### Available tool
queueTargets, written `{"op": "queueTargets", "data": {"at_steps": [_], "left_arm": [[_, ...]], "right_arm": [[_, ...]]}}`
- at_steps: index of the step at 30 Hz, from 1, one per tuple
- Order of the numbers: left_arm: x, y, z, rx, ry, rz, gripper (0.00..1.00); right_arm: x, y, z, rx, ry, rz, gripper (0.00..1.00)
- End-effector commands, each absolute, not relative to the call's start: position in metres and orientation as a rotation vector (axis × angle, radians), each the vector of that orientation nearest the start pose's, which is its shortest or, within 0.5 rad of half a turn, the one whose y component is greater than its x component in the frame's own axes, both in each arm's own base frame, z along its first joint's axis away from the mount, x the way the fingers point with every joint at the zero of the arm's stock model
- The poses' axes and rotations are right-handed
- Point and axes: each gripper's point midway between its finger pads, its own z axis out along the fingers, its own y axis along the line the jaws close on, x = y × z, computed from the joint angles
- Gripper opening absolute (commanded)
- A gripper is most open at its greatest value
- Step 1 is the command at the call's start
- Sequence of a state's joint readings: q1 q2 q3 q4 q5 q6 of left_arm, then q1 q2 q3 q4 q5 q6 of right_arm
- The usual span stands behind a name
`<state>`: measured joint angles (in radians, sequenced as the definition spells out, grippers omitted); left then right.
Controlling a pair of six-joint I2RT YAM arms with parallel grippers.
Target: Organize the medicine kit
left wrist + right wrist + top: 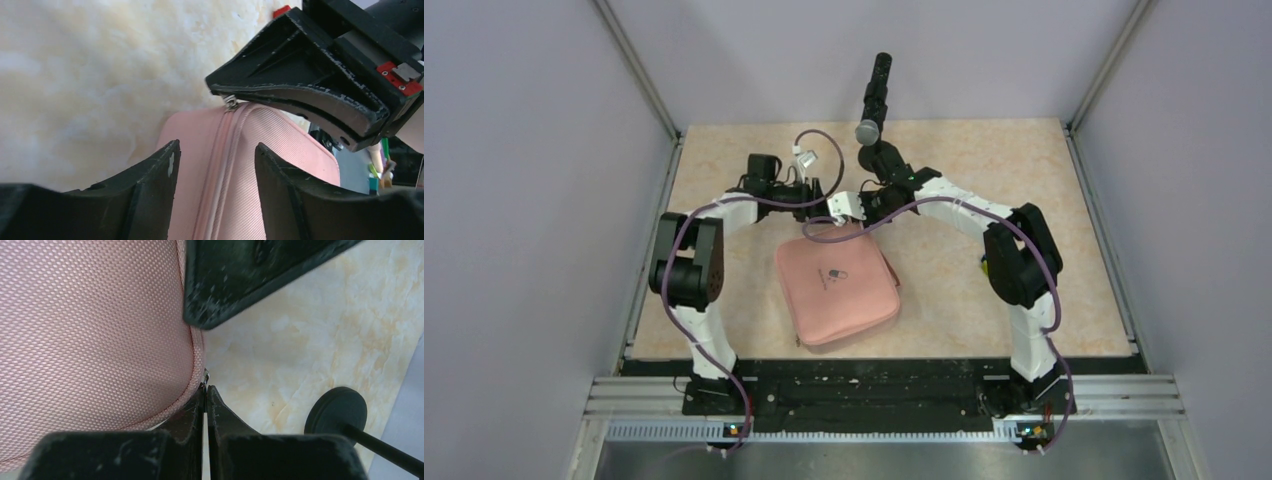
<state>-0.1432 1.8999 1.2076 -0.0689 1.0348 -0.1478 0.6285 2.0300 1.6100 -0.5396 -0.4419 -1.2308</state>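
Note:
The pink medicine kit (836, 280) lies closed on the table, with its dark pill logo facing up. My left gripper (820, 200) is at its far corner. In the left wrist view it (215, 150) is open, with one finger either side of the kit's zip seam (222, 165). My right gripper (851, 208) meets it at the same corner. In the right wrist view it (205, 388) is shut on the small metal zipper pull (205, 376) at the kit's edge (90, 330). The pull also shows in the left wrist view (230, 103), pinched by the right fingers (300, 95).
A black stand with a round base (336, 412) is on the table just behind the grippers, and its pole (876, 95) rises at the back. Metal frame rails run along both table sides. Purple cables hang from both arms.

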Motion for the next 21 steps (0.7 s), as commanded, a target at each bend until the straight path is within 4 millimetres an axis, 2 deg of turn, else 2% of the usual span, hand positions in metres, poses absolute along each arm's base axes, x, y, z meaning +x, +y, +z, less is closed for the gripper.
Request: {"op": "queueTargets", "data": {"at_steps": [1,6,13,18,21], "left_arm": [[0.389,-0.234,0.128,0.611,2.089,-1.418,0.58],[0.385,-0.233,0.106,0.609,2.158,-1.376,0.45],[0.373,-0.233,0.1,0.67,2.175,-1.441,0.21],[0.364,-0.233,0.1,0.723,2.159,-1.465,0.03],[0.359,-0.232,0.099,0.733,2.161,-1.477,0.0]], "right_arm": [[0.398,0.35,0.132,-1.976,1.202,0.264,0.0],[0.397,0.348,0.131,-1.975,1.207,0.264,0.0],[0.403,0.34,0.133,-1.975,1.228,0.201,0.0],[0.417,0.318,0.138,-1.95,1.286,0.134,0.0],[0.42,0.304,0.142,-1.933,1.32,0.126,0.0]]}}
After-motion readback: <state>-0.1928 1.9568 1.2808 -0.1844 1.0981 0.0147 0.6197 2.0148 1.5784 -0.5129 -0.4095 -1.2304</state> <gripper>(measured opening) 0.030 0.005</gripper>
